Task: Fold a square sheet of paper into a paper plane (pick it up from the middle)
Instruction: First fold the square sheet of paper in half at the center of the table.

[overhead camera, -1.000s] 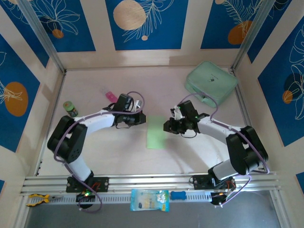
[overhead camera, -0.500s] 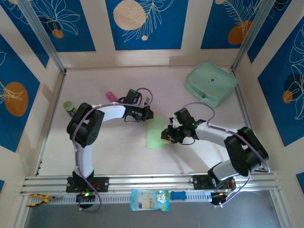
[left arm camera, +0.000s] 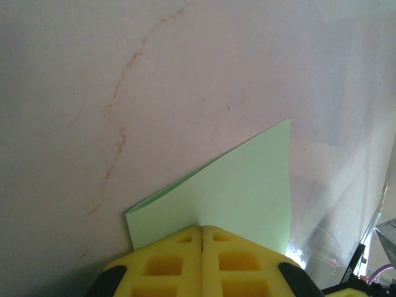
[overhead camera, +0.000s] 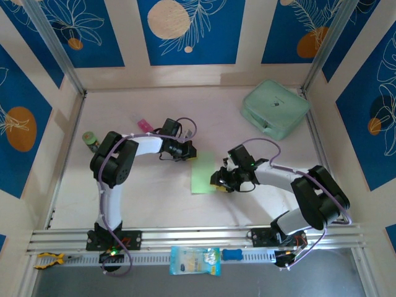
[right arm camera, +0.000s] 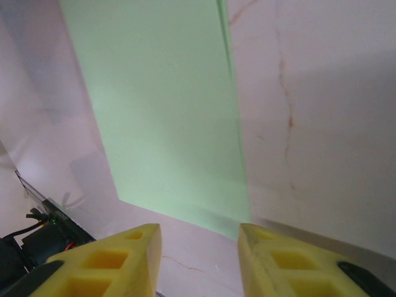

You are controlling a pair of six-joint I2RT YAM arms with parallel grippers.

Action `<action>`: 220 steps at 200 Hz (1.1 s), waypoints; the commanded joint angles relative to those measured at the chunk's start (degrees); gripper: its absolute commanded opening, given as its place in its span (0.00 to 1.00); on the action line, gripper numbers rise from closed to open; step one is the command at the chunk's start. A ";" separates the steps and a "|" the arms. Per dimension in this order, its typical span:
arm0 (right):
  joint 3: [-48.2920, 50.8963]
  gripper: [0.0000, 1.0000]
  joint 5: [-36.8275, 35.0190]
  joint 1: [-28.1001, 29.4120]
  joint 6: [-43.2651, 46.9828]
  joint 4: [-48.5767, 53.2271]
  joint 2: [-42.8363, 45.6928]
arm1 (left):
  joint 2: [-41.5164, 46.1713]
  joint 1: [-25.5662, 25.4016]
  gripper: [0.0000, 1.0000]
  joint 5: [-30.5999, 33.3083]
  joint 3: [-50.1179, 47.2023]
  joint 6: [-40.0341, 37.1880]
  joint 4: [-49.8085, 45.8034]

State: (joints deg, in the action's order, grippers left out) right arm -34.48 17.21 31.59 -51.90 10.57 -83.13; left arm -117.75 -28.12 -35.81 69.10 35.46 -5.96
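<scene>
The square sheet of paper [overhead camera: 203,173], doubled into a slim, smooth pale-green rectangle, is lying flat on the pinkish, faintly veined surface [overhead camera: 154,198]. The left end effector [left arm camera: 202,230] is pressing its blocky yellow fingers together over the sheet's near edge; whether they are nipping it cannot be told. The right end effector [right arm camera: 198,232] is holding its fingers spread, with the sheet's crisp edge just ahead of them.

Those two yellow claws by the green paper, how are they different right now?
The left gripper is shut tight; the right gripper stands open. The left gripper is at the green paper's far left corner, the right gripper by its right edge. Both have yellow fingers.
</scene>
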 commanded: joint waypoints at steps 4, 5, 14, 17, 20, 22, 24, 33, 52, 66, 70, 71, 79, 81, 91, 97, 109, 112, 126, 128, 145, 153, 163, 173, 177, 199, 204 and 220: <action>0.99 0.42 1.67 -0.02 -2.31 1.61 0.27 | -0.86 0.62 0.05 1.08 -2.50 -1.32 -3.70; 0.99 0.42 1.68 0.01 -2.41 1.58 0.26 | -0.84 0.61 0.05 1.13 -2.54 -1.34 -3.70; 1.30 0.43 1.66 0.13 -2.95 1.18 0.13 | -0.57 0.62 0.06 1.33 -2.73 -1.44 -3.88; 1.40 0.43 1.75 0.17 -3.21 0.99 0.10 | -0.55 0.64 0.06 1.40 -2.82 -1.45 -3.89; 1.55 0.43 1.77 0.16 -3.47 0.89 0.04 | -0.54 0.69 0.06 1.44 -2.90 -1.45 -3.87; 1.66 0.43 1.77 0.18 -3.63 0.73 0.00 | -0.43 0.70 0.06 1.45 -2.96 -1.45 -3.88; 1.69 0.43 1.84 0.15 -3.69 0.58 0.06 | -0.39 0.65 0.06 1.51 -2.99 -1.32 -3.84; 2.08 0.43 2.25 0.22 -4.19 -0.05 -0.09 | -0.28 0.62 0.05 1.70 -3.22 -1.20 -3.76; 2.31 0.44 2.74 0.39 -4.70 -0.54 -0.27 | 0.20 0.70 0.06 1.58 -3.88 -0.59 -2.89; 2.36 0.43 2.66 0.48 -4.87 -0.34 -0.11 | 0.57 0.70 0.05 1.62 -4.42 0.10 -2.18; 2.35 0.43 2.37 0.57 -5.03 -0.18 0.07 | 0.81 0.74 0.06 1.41 -4.70 0.31 -1.86; 2.35 0.43 2.37 0.57 -5.03 -0.18 0.07 | 0.84 0.72 0.06 1.39 -4.78 0.31 -1.78; 2.57 0.43 1.98 0.67 -5.06 -0.19 0.54 | 1.26 0.70 0.06 0.73 -5.09 0.86 -0.76; 2.62 0.43 1.85 0.66 -5.06 -0.17 0.72 | 1.40 0.68 0.06 0.52 -5.20 1.02 -0.45; 2.88 0.43 1.16 0.64 -5.12 0.04 1.54 | 2.49 0.66 0.07 -0.63 -5.53 2.03 1.26; 2.93 0.42 0.56 0.71 -5.06 0.30 1.95 | 3.15 0.61 0.07 -1.36 -5.54 2.58 2.19; 3.09 0.42 0.03 0.66 -4.78 0.70 2.74 | 4.68 0.68 0.08 -2.11 -4.95 3.18 3.21; 3.09 0.41 0.02 0.59 -4.72 0.76 2.91 | 5.00 0.66 0.09 -2.19 -4.74 3.34 3.37; 3.02 0.37 0.27 0.60 -4.60 0.76 2.91 | 5.98 0.65 0.11 -3.13 -3.53 3.72 4.04; 3.02 0.37 0.28 0.58 -4.61 0.77 2.89 | 5.96 0.62 0.11 -3.30 -3.40 3.80 4.18; 3.19 0.36 0.54 0.68 -4.79 0.38 2.84 | 5.41 0.46 0.11 -4.59 -1.99 4.35 4.89; 3.20 0.36 0.54 0.66 -4.99 0.25 2.96 | 4.87 0.58 0.11 -4.57 -1.51 4.43 4.77; 3.28 0.36 0.46 0.77 -5.14 0.18 3.08 | 3.92 0.52 0.12 -4.28 -1.09 4.11 4.25; 3.32 0.37 0.54 0.77 -5.29 0.19 3.23 | 2.89 0.53 0.11 -4.09 -1.05 3.83 3.93; 3.29 0.37 0.57 0.69 -5.28 0.22 3.22 | 2.62 0.53 0.11 -4.01 -1.20 3.82 4.12; 3.48 0.39 0.91 0.88 -5.51 0.29 3.40 | 0.28 0.47 0.11 -3.26 -2.07 3.91 4.33; 3.45 0.39 1.14 0.88 -5.50 0.27 3.29 | -0.13 0.58 0.11 -2.85 -2.27 3.84 3.93; 3.23 0.41 1.90 0.91 -5.49 0.15 3.08 | -0.97 0.67 0.10 -2.08 -3.64 3.69 3.40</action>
State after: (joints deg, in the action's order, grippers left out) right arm -31.73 17.41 31.94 -56.71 10.07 -81.14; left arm -116.14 -27.97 -38.52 66.94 39.13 -1.58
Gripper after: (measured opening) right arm 0.399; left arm 0.103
